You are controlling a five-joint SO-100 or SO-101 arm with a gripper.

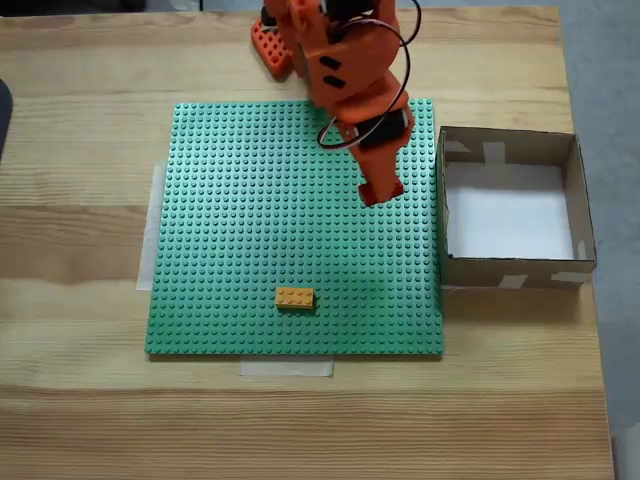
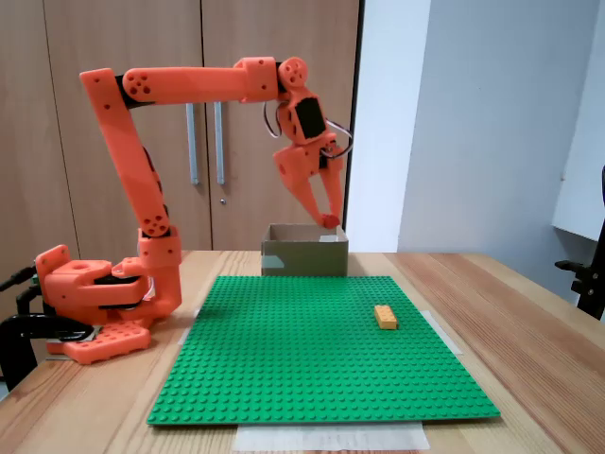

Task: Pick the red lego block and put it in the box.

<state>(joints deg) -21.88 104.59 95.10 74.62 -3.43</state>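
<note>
The red lego block (image 1: 382,190) is held clamped in the gripper (image 2: 328,219), raised right of centre in a fixed view, just left of the box (image 1: 580,190). Carrying over and release are judged left.

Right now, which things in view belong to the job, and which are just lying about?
Job:
- gripper
- red lego block, apparently pinched at its tips
- box

Lying about:
- orange-yellow brick
- green baseplate
- tape strip on the table
</note>
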